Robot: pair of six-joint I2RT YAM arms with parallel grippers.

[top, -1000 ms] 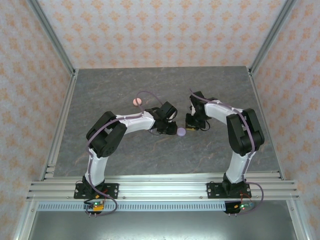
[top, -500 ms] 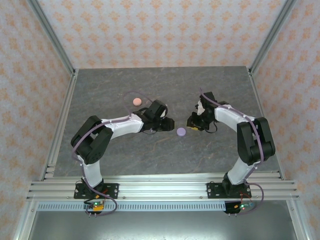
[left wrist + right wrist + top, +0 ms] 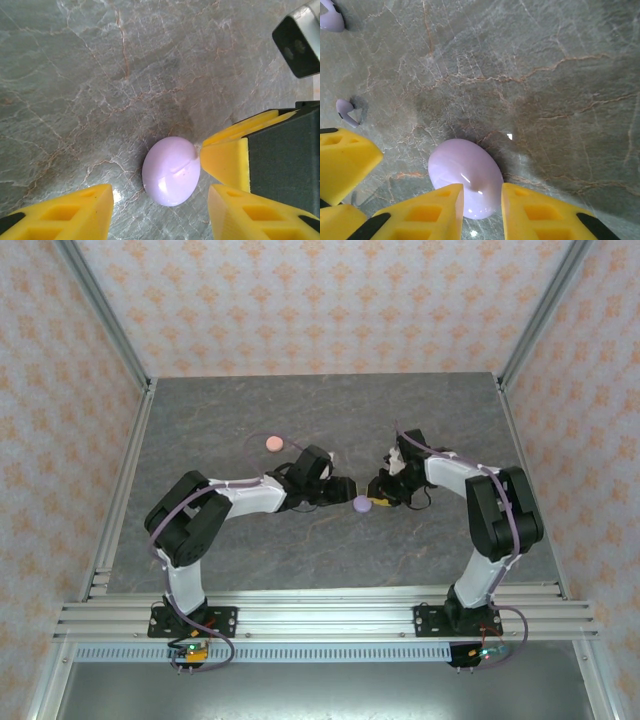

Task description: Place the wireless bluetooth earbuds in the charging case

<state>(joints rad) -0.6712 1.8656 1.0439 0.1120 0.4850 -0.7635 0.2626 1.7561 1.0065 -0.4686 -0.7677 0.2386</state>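
- The grey marbled surface (image 3: 250, 550) carries everything; the work sits around its middle, well apart from all four edges
- The left arm (image 3: 250, 495) and right arm (image 3: 470, 480) reach inward from the near edge and meet head-on over that middle patch
- The left gripper (image 3: 161, 196) is released, its jaws spread partway to either side of the lilac case (image 3: 171, 171) and touching neither flank
- The right gripper (image 3: 482, 190) has its fingers drawn nearly together with a narrow gap; the tips rest against the case's rim near the lid seam, and I cannot tell whether they pinch that edge
- The lilac case lies shut at the middle of the surface; a pink round case (image 3: 272, 444) lies apart from it, nearer the far edge and toward the left edge
- By my reading, the lid must come up before any bud goes in; the case looks smooth, hard and light, so it is likely to skate on the polished stone unless braced from two opposite sides
- The lilac earbuds (image 3: 346, 112) lie loose on the bare surface near the lilac case, not in it; the second bud (image 3: 331, 20) lies apart from the first and is cut by the frame edge
- Each bud is probably almost weightless, rigid and glossy, apt to squirt from the pads; the better hold looks to be across the stem, or low on the rounded head, with a gentle squeeze
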